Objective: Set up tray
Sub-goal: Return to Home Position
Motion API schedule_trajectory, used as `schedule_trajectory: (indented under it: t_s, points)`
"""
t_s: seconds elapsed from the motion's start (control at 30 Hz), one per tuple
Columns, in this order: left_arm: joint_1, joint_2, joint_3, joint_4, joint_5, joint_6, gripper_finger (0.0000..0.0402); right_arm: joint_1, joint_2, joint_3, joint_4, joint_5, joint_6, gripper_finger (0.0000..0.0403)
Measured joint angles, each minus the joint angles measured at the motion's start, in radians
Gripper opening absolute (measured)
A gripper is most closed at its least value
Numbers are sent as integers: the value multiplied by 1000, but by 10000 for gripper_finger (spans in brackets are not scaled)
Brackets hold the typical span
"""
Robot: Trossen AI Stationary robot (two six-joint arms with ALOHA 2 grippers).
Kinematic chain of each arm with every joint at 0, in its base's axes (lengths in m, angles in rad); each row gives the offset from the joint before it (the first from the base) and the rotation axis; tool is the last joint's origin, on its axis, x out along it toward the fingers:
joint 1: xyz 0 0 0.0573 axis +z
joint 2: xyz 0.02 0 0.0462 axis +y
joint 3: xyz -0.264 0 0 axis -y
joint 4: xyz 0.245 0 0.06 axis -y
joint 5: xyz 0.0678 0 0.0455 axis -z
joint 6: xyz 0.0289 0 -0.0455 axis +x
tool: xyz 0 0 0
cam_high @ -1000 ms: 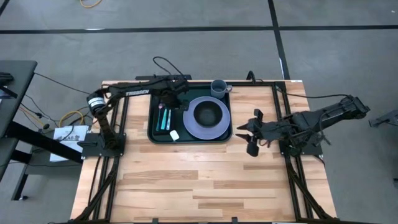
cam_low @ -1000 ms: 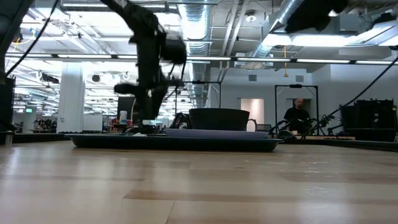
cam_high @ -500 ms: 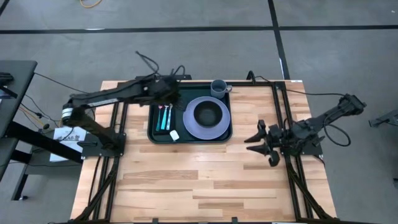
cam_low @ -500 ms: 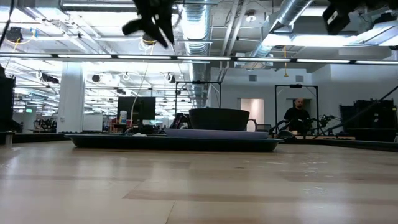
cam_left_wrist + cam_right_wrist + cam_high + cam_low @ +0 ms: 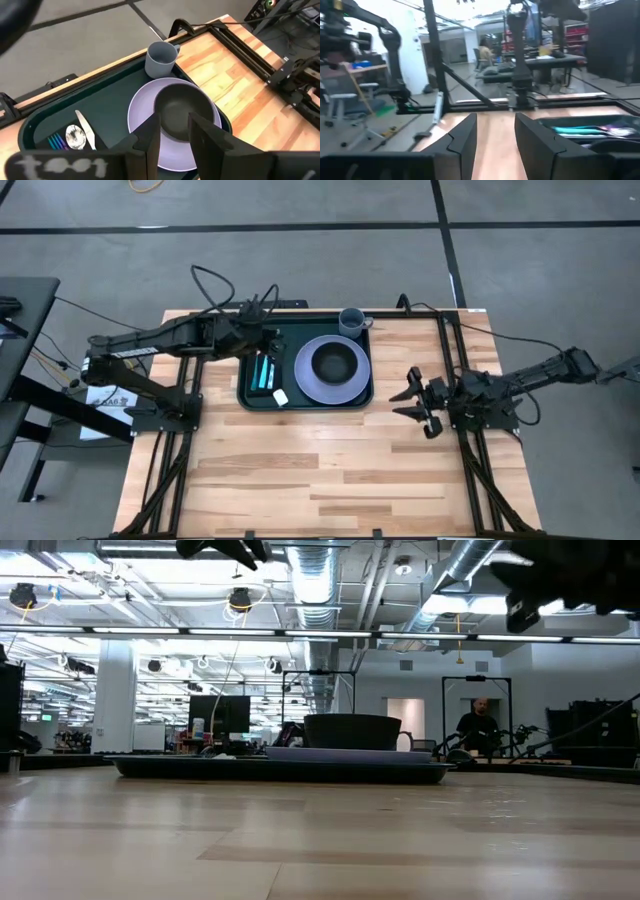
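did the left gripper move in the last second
Yes. The left gripper rose from just over the tray to high above it in the low view.

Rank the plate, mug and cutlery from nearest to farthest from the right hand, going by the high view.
1. Plate, on the tray's right half, closest to the right hand.
2. Mug, tray's upper right corner.
3. Cutlery, tray's left side.

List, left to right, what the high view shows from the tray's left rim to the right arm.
The tray at its left rim → cutlery → purple plate with the dark bowl on it → right gripper, fingers open, over bare wood. The mug overlaps the plate's span, so it is left out.
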Motion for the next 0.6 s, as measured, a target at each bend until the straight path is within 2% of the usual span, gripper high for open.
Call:
schedule_trajectory:
  t_s: [0.23, 0.3, 0.4, 0.6]
  points:
    - [-17, 0, 0, 0, 8, 65, 87, -155, 0, -56, 10, -24, -22, 123]
    - [-19, 0, -1, 0, 8, 69, 87, -183, 0, -85, 63, -24, -24, 123]
    - [-23, 0, -1, 1, 7, 71, 87, -206, -9, -118, 150, -27, -31, 123]
    - [-23, 1, -1, 2, 5, 72, 87, -213, -45, -118, 138, -31, -82, 123]
